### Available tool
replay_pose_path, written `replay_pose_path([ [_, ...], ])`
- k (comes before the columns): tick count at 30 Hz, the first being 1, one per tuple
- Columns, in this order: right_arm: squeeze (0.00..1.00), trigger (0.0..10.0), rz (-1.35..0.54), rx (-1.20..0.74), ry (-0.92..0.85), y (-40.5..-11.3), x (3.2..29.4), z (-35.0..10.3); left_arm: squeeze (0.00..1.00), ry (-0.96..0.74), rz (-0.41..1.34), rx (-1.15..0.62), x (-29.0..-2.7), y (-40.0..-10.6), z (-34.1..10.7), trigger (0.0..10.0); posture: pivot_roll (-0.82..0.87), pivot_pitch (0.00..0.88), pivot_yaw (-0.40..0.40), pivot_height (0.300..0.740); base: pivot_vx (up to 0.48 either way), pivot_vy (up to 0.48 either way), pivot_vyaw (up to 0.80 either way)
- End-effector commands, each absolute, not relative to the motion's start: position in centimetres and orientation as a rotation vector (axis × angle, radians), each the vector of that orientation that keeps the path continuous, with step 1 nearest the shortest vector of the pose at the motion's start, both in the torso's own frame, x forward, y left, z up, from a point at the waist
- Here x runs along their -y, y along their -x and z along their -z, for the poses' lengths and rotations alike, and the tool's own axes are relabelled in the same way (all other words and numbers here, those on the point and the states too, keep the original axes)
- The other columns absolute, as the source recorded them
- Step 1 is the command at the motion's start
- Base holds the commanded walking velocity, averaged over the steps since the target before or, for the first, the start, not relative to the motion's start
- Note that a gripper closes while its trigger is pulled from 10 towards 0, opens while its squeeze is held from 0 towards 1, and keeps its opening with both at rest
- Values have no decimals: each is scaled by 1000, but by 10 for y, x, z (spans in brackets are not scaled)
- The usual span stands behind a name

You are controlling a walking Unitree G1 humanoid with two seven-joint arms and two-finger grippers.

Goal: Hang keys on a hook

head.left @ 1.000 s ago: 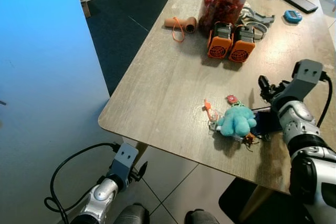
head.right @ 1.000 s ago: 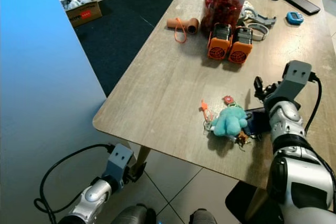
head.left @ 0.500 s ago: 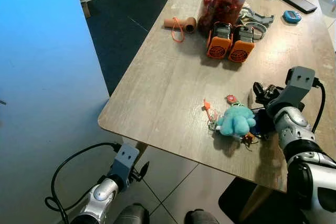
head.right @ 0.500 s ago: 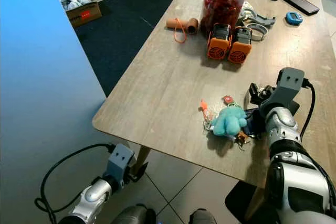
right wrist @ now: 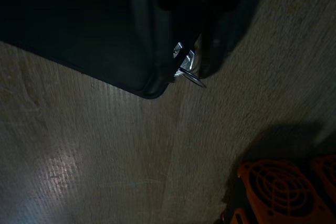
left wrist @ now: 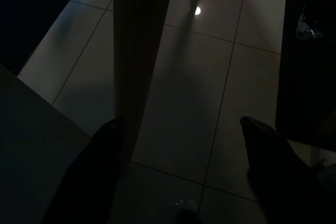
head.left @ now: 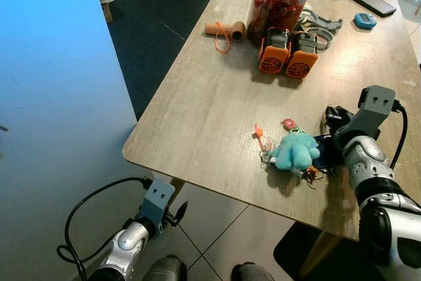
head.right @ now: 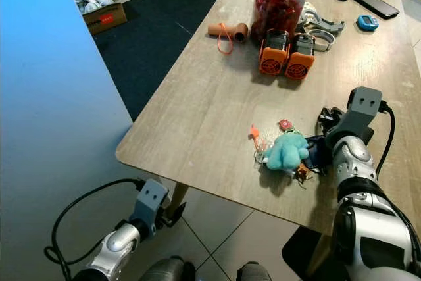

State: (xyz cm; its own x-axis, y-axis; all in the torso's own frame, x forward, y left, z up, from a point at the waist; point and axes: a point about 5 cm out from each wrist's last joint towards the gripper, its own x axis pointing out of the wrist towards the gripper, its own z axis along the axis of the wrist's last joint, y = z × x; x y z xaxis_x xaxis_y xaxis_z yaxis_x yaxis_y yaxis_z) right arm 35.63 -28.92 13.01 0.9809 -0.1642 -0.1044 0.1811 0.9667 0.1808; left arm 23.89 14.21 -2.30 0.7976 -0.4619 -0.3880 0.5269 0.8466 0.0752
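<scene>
Item 1: grey-brown wood-grain worktop (head.left: 210, 103), rounded near corner, standing on pale floor tiles beside a dark carpet.

Item 2: bunch of keys with a fluffy teal plush charm (head.left: 296, 151), small orange tag and red round fob, lying flat near the worktop's front edge, at about 6 o'clock from its centre.

Item 3: flat dark blue-black case (head.left: 327, 150), touching the bunch at its 3 o'clock side.

Item 4: right end effector (head.left: 333, 120), low over the worktop at 2 o'clock from the plush, just beside the case; finger spread cannot be told.

Item 5: left end effector (head.left: 175, 214), hanging idle below the worktop edge, fingers set wide apart over the floor tiles.

Item 6: two orange ribbed fan-like blocks (head.left: 287, 51), side by side at 12 o'clock from the keys, well apart.
</scene>
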Motion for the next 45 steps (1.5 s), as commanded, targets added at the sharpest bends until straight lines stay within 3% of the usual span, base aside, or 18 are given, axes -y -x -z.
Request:
replay_pose_path([
  [1,0,2000,186,-148,-218,-350,289,-114,0,-189,540,-400,-145,-235,28,10000,88,164,-22,740,0,0,0],
  [3,0,2745,190,-147,-217,-349,290,-114,0,-193,542,-402,-144,-235,28,10000,86,162,-21,740,0,0,0],
  [12,0,2588,208,-133,-215,-348,295,-117,0,-198,548,-400,-143,-237,27,10000,82,153,-19,740,0,0,0],
  [13,0,2431,215,-121,-214,-348,296,-120,0,-199,548,-400,-142,-237,27,10000,82,150,-20,740,0,0,0],
  [14,0,1451,227,-98,-216,-349,299,-123,0,-200,549,-400,-142,-237,27,10000,83,148,-22,740,0,0,0],
  [15,0,1451,248,-63,-215,-349,304,-129,0,-200,548,-399,-142,-238,27,10000,83,148,-22,740,0,0,0],
  [16,0,0,285,-19,-224,-348,311,-136,0,-200,547,-397,-142,-238,26,10000,85,146,-26,740,0,0,0],
  [20,0,0,388,82,-251,-341,333,-153,0,-199,542,-393,-142,-239,26,10000,86,141,-30,740,0,0,0],
  [24,0,0,605,244,-277,-307,390,-177,0,-196,532,-394,-142,-239,26,10000,80,127,-36,740,0,0,0],
  [26,0,0,638,264,-275,-300,399,-180,0,-196,530,-394,-142,-239,26,10000,80,125,-37,740,0,0,0],
  [31,0,0,960,320,-267,-223,462,-172,0,-193,523,-401,-142,-237,28,10000,71,98,-39,740,0,0,0],
  [32,0,0,960,320,-267,-223,462,-172,0,-193,523,-401,-142,-237,28,10000,71,98,-39,740,0,0,0],
  [38,0,0,1170,214,-273,-144,487,-128,0,-196,507,-411,-144,-237,29,10000,66,72,-45,740,0,0,0],
  [43,0,0,1237,84,-272,-115,480,-93,0,-198,497,-412,-146,-238,29,10000,64,66,-47,740,0,0,0],
  [44,0,0,1240,-52,-268,-101,466,-62,0,-198,488,-414,-147,-238,30,10000,63,55,-50,740,0,0,0],
  [45,0,0,1240,-52,-268,-101,466,-62,0,-198,488,-414,-147,-238,30,10000,63,55,-50,740,0,0,0],
])
